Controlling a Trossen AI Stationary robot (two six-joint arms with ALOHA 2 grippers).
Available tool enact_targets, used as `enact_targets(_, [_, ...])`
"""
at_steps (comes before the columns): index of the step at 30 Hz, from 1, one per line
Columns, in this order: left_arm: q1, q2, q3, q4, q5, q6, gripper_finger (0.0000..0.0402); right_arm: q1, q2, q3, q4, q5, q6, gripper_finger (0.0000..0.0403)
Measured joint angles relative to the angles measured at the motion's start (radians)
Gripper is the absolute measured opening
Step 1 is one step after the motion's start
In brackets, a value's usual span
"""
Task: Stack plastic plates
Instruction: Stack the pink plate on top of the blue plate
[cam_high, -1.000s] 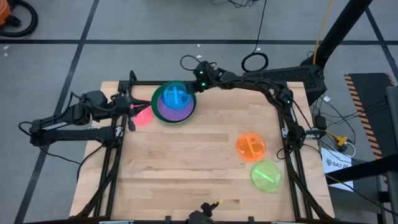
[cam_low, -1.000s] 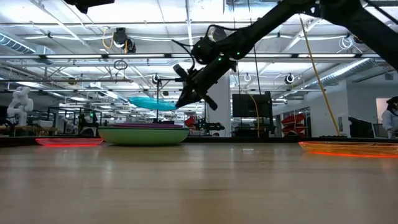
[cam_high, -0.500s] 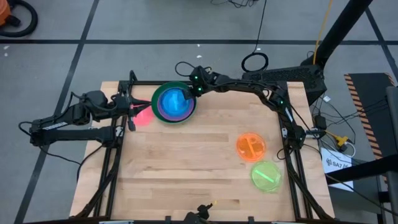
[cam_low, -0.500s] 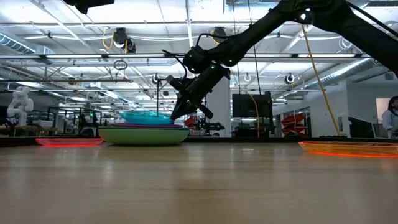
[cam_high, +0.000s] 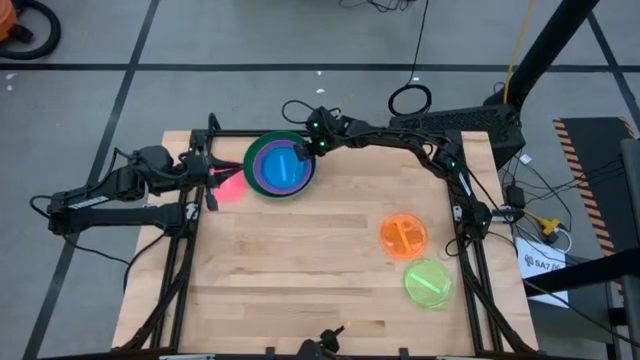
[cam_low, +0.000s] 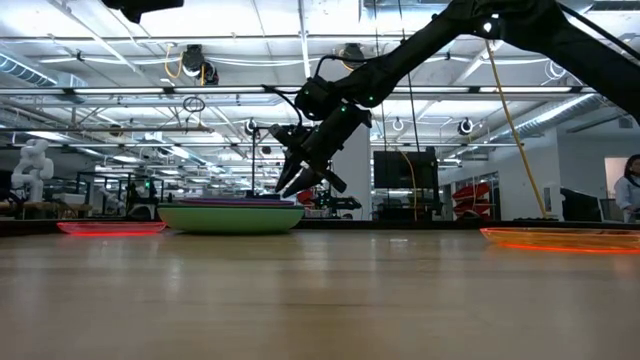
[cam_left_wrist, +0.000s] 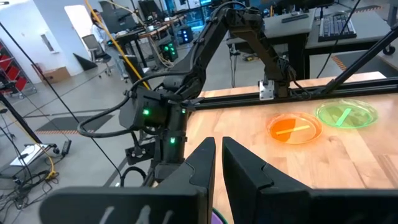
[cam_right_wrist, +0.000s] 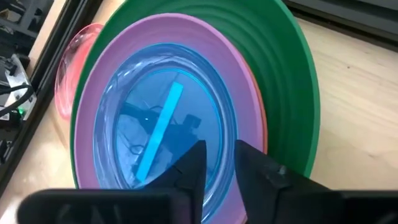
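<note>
The blue plate (cam_high: 281, 167) is seen lying on the stack of plates (cam_high: 258, 157) at the table's (cam_high: 300, 270) far edge. The right gripper (cam_high: 303, 152) is held just above its rim, jaws parted and empty. The left gripper (cam_high: 208, 173) is kept high above the table, jaws nearly closed.

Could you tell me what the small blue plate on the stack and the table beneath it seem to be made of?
The small round blue plate looks like translucent glossy plastic: the purple plate under it shows through and its surface catches reflections. The table looks like pale matte wood, with plank seams and grain visible.
</note>
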Motion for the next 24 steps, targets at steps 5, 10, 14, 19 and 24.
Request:
enact_targets(5, [0.000, 0.000, 0.000, -0.010, 0.000, -0.011, 0.0037, -0.001, -0.030, -0.002, -0.043, -0.002, -0.034, 0.0084])
enact_targets(10, [0.000, 0.006, 0.000, -0.013, 0.000, -0.026, 0.0037, 0.016, -0.120, -0.001, -0.128, 0.000, -0.117, 0.0084])
enact_targets(14, [0.000, 0.023, 0.000, -0.016, 0.000, -0.040, 0.0037, 0.057, -0.217, -0.001, -0.237, 0.002, -0.217, 0.0084])
enact_targets(19, [-0.001, 0.067, 0.000, -0.016, 0.000, -0.067, 0.0037, 0.147, -0.336, -0.017, -0.390, 0.146, -0.318, 0.0084])
enact_targets(24, [-0.003, 0.125, 0.000, -0.017, 0.000, -0.113, 0.0037, 0.254, -0.471, -0.158, -0.410, 0.282, -0.325, 0.0084])
